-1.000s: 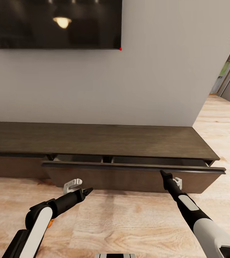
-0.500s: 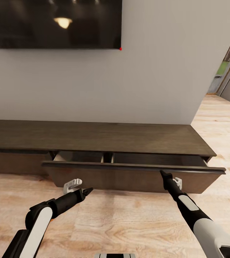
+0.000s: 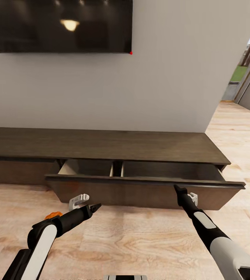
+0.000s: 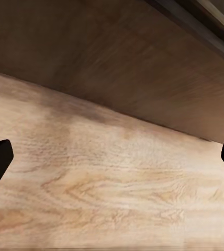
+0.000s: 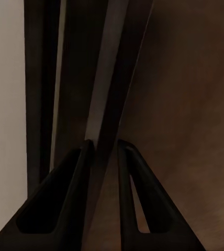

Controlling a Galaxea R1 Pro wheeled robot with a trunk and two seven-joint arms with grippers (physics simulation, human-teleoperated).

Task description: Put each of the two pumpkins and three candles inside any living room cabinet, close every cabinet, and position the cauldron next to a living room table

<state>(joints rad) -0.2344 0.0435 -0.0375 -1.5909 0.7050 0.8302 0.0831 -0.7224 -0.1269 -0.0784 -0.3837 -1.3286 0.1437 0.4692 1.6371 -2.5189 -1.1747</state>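
My right pincer [image 3: 176, 188], pinching the drawer front [image 3: 140, 193] of the cabinet [image 3: 101, 146], has drawn it further out, exposing tan compartments beyond for stowing.

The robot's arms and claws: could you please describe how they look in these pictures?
Both arms have white shells that turn glossy black toward the wrist. The right forearm carries a pale grey oval patch. The left claw and right claw end in slim, tapering black fingers, hollowed into triangular frames. No cables show.
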